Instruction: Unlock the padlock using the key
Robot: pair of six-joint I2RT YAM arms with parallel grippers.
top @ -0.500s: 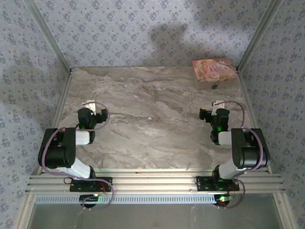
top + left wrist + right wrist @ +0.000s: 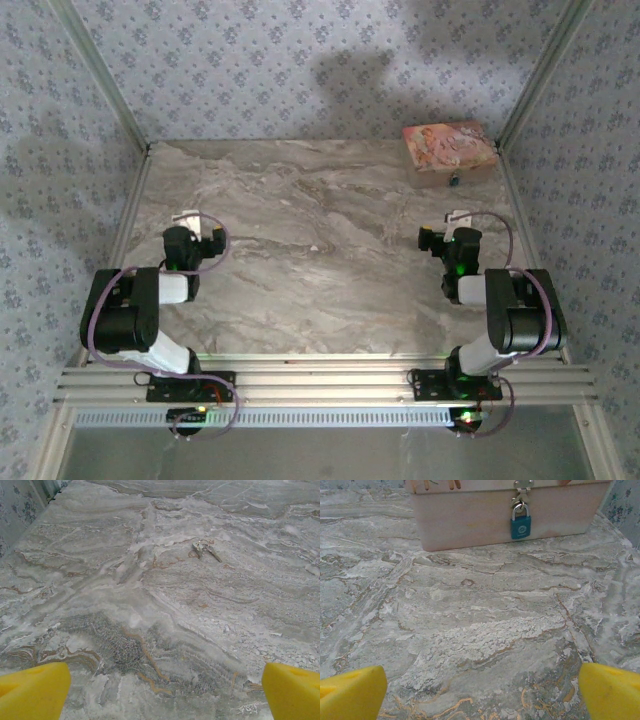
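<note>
A small teal padlock (image 2: 520,524) with a silver loop hangs from the hasp on the front of the pink box (image 2: 470,520). In the top view it is a dark speck (image 2: 453,180) below the picture-printed box (image 2: 448,146) at the back right. The key (image 2: 205,548), a small silver bunch, lies flat on the marble well ahead of my left gripper (image 2: 162,692). That gripper is open, its yellow fingertips (image 2: 32,690) far apart with bare table between them. My right gripper (image 2: 480,690) is also open and empty, facing the padlock from a distance.
Both arms sit folded near the front edge, the left gripper (image 2: 190,218) and the right gripper (image 2: 458,218) low over the marble table (image 2: 320,290). Patterned walls and aluminium posts enclose the table on three sides.
</note>
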